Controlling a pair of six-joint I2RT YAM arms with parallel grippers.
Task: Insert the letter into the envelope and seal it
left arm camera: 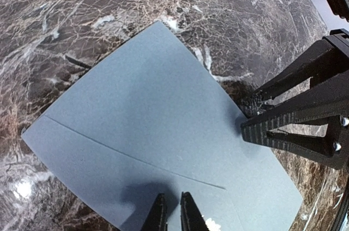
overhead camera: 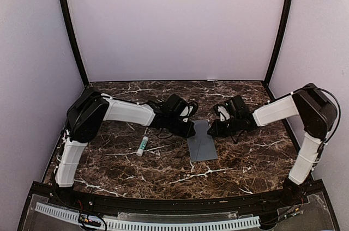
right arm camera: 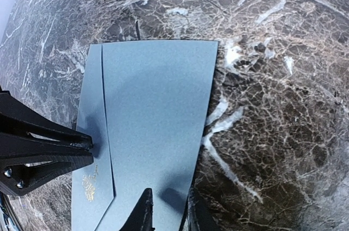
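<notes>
The slate-grey envelope [overhead camera: 202,143] lies flat on the marble table with its flap folded down over the body. Both grippers sit at its far end. My left gripper [overhead camera: 191,131] hovers low over the envelope [left arm camera: 163,122], its fingers [left arm camera: 159,216] drawn together to a thin slit with nothing between them. My right gripper [right arm camera: 169,212] stands narrowly open, straddling the long edge of the envelope [right arm camera: 152,111]; one finger is over the paper, the other over the marble. Each gripper shows in the other's wrist view. The letter is out of view.
A white glue stick [overhead camera: 142,145] with a green label lies on the table left of the envelope. A small gold mark [right arm camera: 89,184] shows on the envelope near my left gripper's tips. White walls enclose the table on three sides.
</notes>
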